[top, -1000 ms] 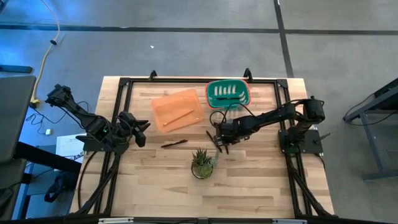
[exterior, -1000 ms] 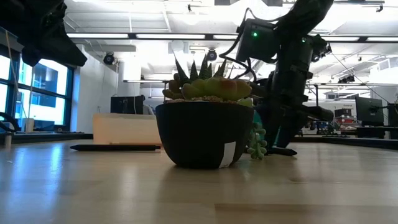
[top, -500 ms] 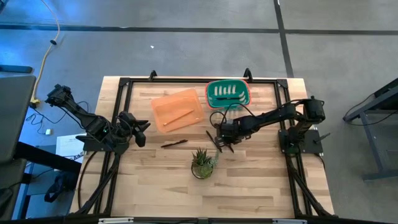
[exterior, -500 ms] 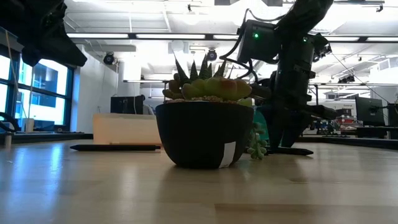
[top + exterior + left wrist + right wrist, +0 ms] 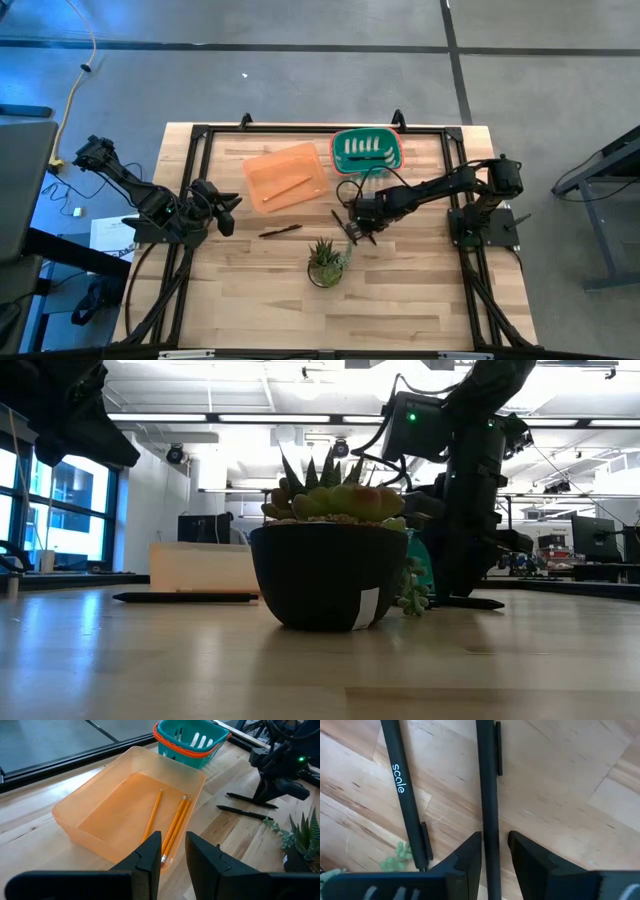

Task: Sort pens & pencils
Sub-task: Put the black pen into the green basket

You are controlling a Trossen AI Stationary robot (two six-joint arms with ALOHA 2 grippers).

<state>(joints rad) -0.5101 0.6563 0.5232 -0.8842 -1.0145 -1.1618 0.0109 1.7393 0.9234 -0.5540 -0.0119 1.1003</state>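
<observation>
Three pencils [image 5: 172, 822] lay in the tray [image 5: 90, 795], with the basket [image 5: 367, 148] just to its right. Two pens [image 5: 487, 795] lay on the counter [image 5: 420, 290] between basket and potted succulent [image 5: 326, 262]; another pen [image 5: 280, 231] lay before the tray.

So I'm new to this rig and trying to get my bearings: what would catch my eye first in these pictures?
Probably the translucent orange tray at the table's back, with three pencils lying in it, and the teal basket beside it. Next, the right pincer down on the table, its fingers astride one black pen, a second pen alongside. A potted succulent stands near the front, close to those pens.
</observation>
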